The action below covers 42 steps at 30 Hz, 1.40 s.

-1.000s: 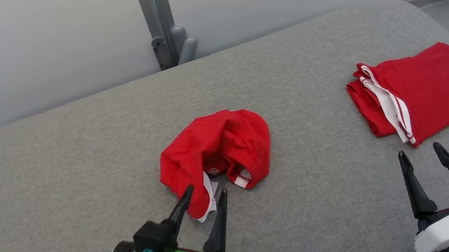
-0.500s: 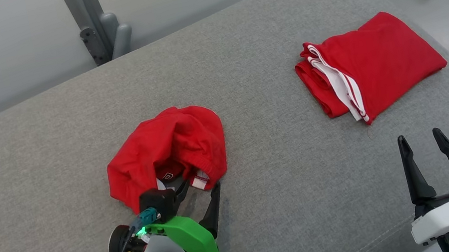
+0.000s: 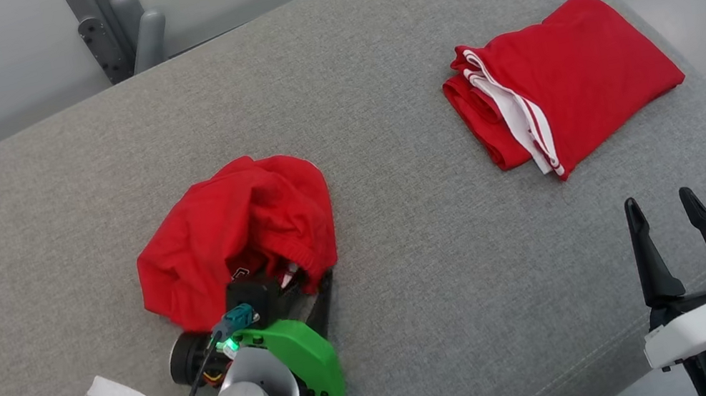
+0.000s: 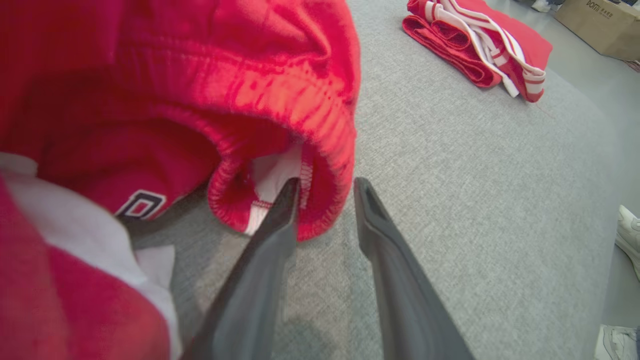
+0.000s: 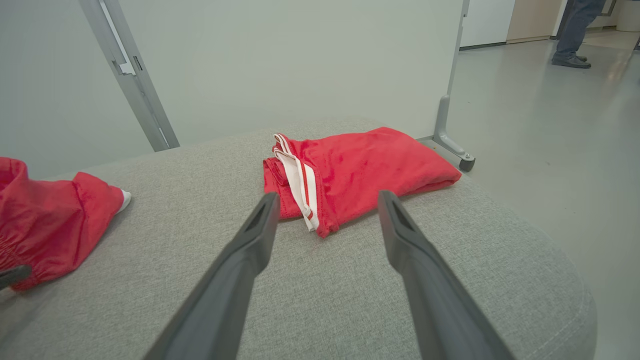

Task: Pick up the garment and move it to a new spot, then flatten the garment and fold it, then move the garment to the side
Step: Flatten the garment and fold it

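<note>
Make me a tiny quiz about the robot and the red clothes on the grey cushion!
1. True or false: in the head view, the folded red garment lies to the right of the crumpled red garment on the grey cushion.
2. The left arm's jaws stand on either side of: A) the crumpled garment's elastic waistband; B) the folded garment; C) a white sock.
3. Fill in the blank: the right arm's jaws are ____ and hold nothing.
Key: 1 true; 2 A; 3 open.
</note>
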Available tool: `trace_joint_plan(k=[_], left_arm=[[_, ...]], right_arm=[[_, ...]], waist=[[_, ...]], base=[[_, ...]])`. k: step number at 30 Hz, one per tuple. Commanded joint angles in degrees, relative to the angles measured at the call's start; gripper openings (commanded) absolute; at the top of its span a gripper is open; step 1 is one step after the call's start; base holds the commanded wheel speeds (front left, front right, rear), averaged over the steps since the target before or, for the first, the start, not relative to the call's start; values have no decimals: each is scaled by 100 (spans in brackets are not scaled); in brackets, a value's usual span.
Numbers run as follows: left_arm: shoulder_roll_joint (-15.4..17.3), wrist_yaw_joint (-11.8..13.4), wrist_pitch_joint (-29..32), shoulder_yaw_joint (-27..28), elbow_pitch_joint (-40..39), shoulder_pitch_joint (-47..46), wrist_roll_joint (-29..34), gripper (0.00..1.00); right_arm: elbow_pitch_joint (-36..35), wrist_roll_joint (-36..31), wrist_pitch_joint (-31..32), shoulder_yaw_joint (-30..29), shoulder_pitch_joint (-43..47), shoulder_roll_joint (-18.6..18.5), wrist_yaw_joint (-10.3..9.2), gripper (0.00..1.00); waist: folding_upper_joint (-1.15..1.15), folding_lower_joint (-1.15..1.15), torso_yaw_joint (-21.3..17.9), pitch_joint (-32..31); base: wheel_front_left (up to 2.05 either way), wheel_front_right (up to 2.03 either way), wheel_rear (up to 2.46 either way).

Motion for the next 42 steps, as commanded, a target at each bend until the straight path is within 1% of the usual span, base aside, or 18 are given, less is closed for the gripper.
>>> trace_joint_plan(k=[1, 5, 9, 10, 14, 15, 18, 22, 24, 26, 28, 31, 34, 37, 39, 40, 42], left_arm=[[12, -34, -13, -64, 54, -166, -10, 0], [-6, -73, -21, -202, -28, -340, -108, 0], [-19, -109, 134, -371, -615, -504, -444, 0], [-19, -109, 134, -371, -615, -504, -444, 0], [-27, -126, 491, -528, -1671, -658, -1137, 0], [-26, -79, 583, -534, -1953, -700, -1330, 0], [-25, 193, 809, -542, -2782, -849, -1920, 0], [-25, 777, 1001, -513, -3730, -1027, -2949, 0], [-25, 1023, 1051, -514, -4077, -1121, -3419, 0], [-22, 1233, 1076, -447, -4297, -1223, -3878, 0], [-23, 1385, 1096, -353, -4337, -1383, -4080, 0], [18, 1458, 1222, -261, -4181, -1534, -4220, 0], [258, 1314, 1580, -265, -4109, -1313, -4470, 0], [746, 1095, 2123, -400, -4264, -725, -4872, 0], [1202, 990, 2466, -477, -4485, -216, -5095, 0], [1699, 931, 2759, -546, -4698, 362, -5304, 0], [2308, 875, 2886, -541, -4784, 825, -5200, 0]], right_arm=[[19, 47, -10, 5, -92, -6, -5, 100], [32, 82, -10, -3, -106, -7, -5, 100], [38, 102, -11, -42, -48, -5, -5, 100], [38, 102, -11, -42, -48, -5, -5, 100], [77, 120, -10, -64, 0, -8, -5, 100], [85, 121, -11, -54, -4, -7, -5, 100], [113, 127, -11, -53, -5, -8, -5, 100], [147, 107, -10, -59, 15, -8, -5, 100], [158, 99, -10, -78, 34, -8, -5, 100], [164, 89, -11, -90, 61, -8, -5, 100], [164, 80, -10, -107, 94, -8, -5, 100], [174, 68, -11, -127, 89, -8, -5, 100], [187, 75, -10, -91, 61, -8, -5, 100], [198, 90, -10, -98, 109, -9, -5, 100], [223, 65, -10, -114, 175, -8, -5, 100], [234, 40, -11, -157, 230, -10, -5, 100], [251, -6, -11, -176, 295, -7, -5, 100]], waist=[[0, 0, -3, 23], [0, 0, -6, 16], [0, 0, 52, -16], [0, 0, 52, -16], [0, 0, 139, -95], [0, 0, 160, -115], [0, 0, 221, -195], [0, 0, 291, -313], [0, 0, 333, -365], [0, 0, 374, -410], [0, 0, 419, -446], [0, 0, 486, -481], [0, 0, 503, -512], [0, 0, 529, -537], [0, 0, 566, -552], [0, 0, 636, -565], [0, 0, 726, -574]], base=[[0, 0, 0], [0, 0, 0], [0, 0, 0], [0, 0, 0], [0, 0, 0], [0, 0, 0], [0, 0, 0], [0, 0, 0], [0, 0, 0], [0, 0, 0], [0, 0, 0], [0, 0, 0], [0, 0, 0], [0, 0, 0], [0, 0, 0], [0, 0, 0], [0, 0, 0]])
